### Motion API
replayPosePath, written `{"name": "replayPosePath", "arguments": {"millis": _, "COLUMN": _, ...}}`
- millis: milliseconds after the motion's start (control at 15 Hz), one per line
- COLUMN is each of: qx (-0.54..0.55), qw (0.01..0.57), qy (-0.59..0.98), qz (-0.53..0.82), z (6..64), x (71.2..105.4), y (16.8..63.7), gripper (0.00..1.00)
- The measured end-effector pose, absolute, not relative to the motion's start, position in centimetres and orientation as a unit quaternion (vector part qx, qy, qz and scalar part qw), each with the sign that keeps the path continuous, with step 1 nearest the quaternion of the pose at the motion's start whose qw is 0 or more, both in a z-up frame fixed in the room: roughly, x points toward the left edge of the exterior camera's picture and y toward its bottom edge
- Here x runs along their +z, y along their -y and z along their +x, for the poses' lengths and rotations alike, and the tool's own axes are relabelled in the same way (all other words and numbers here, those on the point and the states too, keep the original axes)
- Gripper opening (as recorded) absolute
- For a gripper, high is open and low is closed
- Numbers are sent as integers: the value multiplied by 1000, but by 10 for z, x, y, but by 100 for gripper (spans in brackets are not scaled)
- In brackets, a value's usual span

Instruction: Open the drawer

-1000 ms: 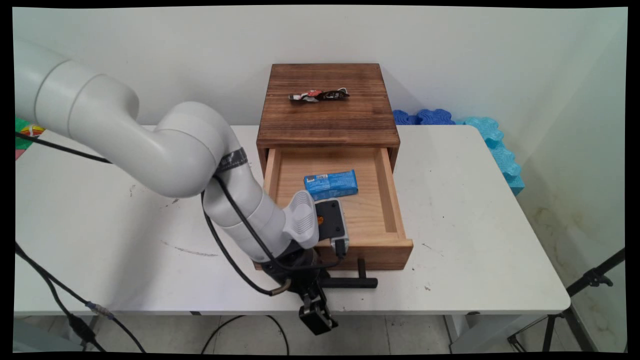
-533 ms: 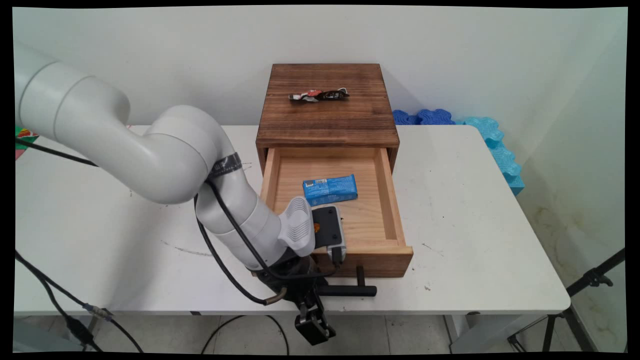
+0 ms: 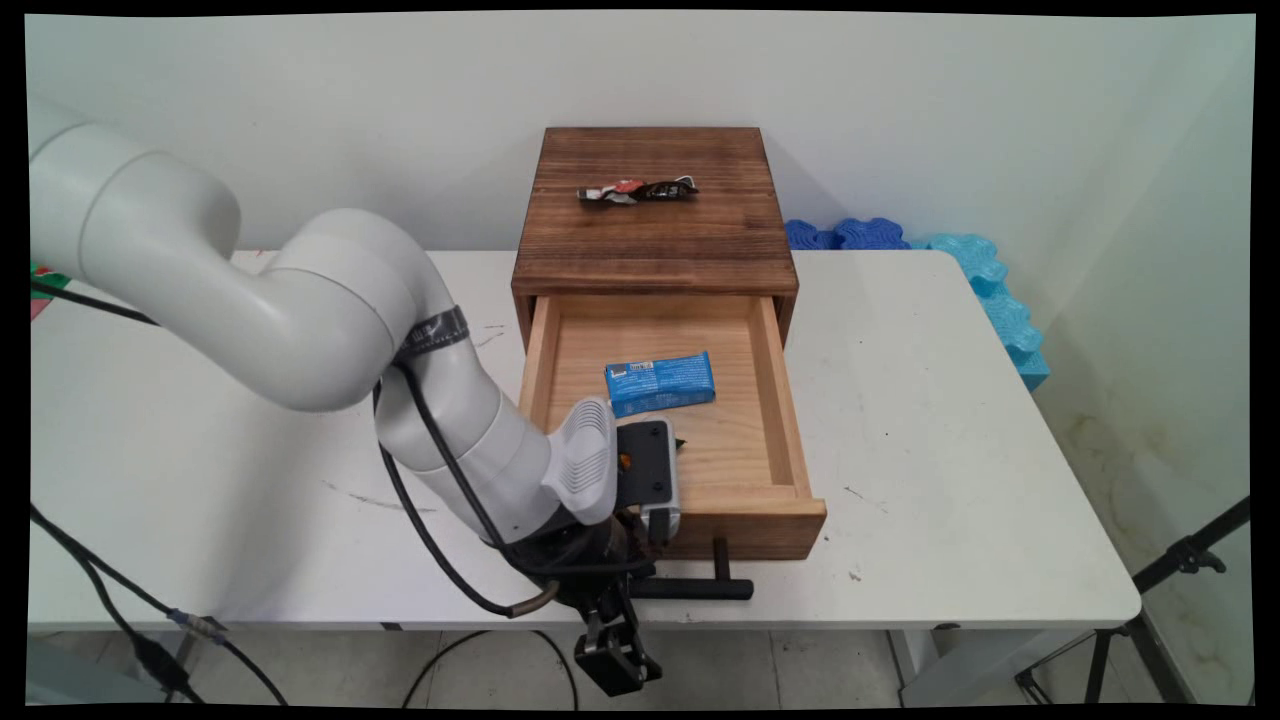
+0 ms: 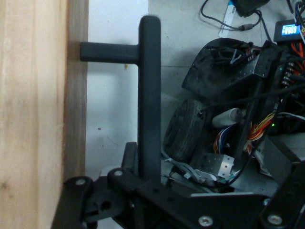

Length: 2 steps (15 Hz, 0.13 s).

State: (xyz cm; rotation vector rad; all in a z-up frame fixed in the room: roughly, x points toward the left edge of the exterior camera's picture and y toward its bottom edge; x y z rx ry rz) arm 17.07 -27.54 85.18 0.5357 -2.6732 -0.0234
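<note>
White worktop (image 3: 950,480) against a pale wall — at its near edge, the black two-finger end effector (image 3: 640,583) is open around the wooden drawer's (image 3: 770,505) black bar handle (image 4: 150,95), the drawer well out — mid-pull, I judge.

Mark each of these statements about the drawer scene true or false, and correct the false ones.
1. The wooden drawer is pulled out of the cabinet. True.
2. A blue packet lies inside the drawer. True.
3. The cabinet's top is bare. False: a crumpled wrapper lies on it.
4. The gripper is at the drawer's black handle, with the bar running between its jaws. True.
5. The blue packet stands on the white table beside the cabinet. False: it lies on the drawer's floor.
6. The blue foam pieces sit on the cabinet. False: they lie off the table's far right edge, by the wall.
</note>
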Motion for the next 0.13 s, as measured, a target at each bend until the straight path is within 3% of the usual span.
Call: {"name": "replayPosePath", "arguments": {"millis": 133, "qx": -2, "qw": 208, "qy": 963, "qz": 175, "z": 172, "x": 854, "y": 275, "gripper": 100}}
